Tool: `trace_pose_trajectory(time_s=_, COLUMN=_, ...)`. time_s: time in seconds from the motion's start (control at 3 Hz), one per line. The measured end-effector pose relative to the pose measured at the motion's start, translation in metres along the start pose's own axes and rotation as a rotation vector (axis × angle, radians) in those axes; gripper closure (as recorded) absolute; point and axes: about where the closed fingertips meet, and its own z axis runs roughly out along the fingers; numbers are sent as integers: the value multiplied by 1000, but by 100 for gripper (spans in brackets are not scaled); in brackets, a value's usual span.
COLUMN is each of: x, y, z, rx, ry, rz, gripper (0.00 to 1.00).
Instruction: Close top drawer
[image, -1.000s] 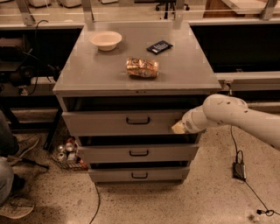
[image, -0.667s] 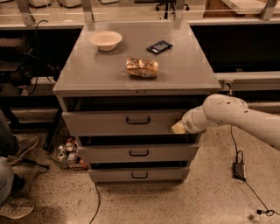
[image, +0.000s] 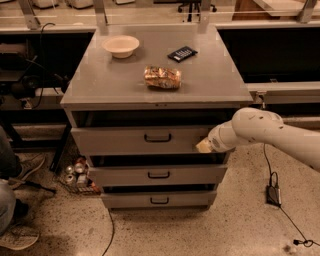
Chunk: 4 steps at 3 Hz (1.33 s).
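1. Here, in the middle of the view: a grey metal cabinet (image: 100, 87) with a flat top and 3 wide drawers stacked one below another.
2. Uppermost and tallest-fronted, the wide grey metal top drawer (image: 110, 141), with 1 small dark bail handle (image: 157, 138) at its centre. Pulled out a little, with a dark gap open between its upper edge and the cabinet top.
3. At the right end of that drawer front, touching it or very nearly so: the pale yellowish gripper (image: 204, 145), at the tip of the white, rounded robot arm (image: 260, 131) reaching in from the right edge of the view.
4. How far open, and whether closed on anything: cannot tell (only a blunt pale tip on show from this side).
5. Below, 2 shorter-fronted grey drawers, the middle drawer (image: 120, 176) and the bottom drawer (image: 125, 200), each with a like dark handle and a dark slit above it.
6. On the cabinet top, well apart from one another: a round cream bowl (image: 120, 45) at the back left, a flat black rectangular device (image: 182, 53) at the back right, and a crinkled shiny gold snack bag (image: 162, 77) near the middle, lying flat.
7. On the speckled floor (image: 210, 230) left of the cabinet: a cluster of drink cans (image: 76, 172) beside the lower drawers, and further left a person's grey shoe (image: 25, 167).
8. On the floor to the right, beneath the arm: a small black box (image: 273, 196).
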Motion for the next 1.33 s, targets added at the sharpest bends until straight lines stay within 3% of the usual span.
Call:
trace_pose_trajectory(time_s=0.33, x=0, y=0, z=0, rx=0, ry=0, rz=0, gripper=82)
trace_pose_trajectory(time_s=1.33, x=0, y=1, z=2, rx=-3, ry=2, rz=-1, gripper=13)
